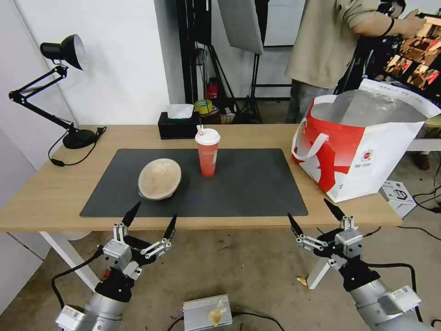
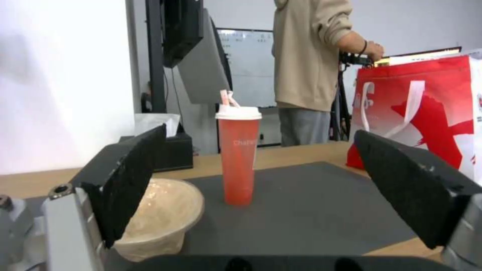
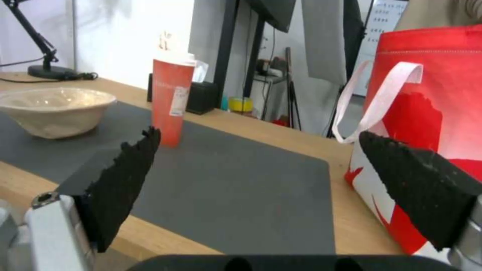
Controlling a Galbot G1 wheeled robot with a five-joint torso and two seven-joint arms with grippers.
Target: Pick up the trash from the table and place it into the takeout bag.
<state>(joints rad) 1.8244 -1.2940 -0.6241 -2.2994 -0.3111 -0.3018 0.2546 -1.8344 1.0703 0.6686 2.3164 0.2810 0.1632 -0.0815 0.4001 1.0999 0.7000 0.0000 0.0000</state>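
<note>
On the desk (image 1: pixel 46 193), your tall red paper cup (image 1: pixel 207 156) looks light, crushable; grip mid-body with the spread-wide left claw (image 1: pixel 150 220).

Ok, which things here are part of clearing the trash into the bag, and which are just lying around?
Part of the job:
beige bowl
red cup with white lid
takeout bag
table
left gripper and right gripper, both open, near the table's front edge

Just lying about:
desk lamp
black tissue box
small white box on the floor

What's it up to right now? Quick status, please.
Left gripper and right gripper open, off table's near edge. Cup, bowl on mat. Bag open. Nothing blocking.
</note>
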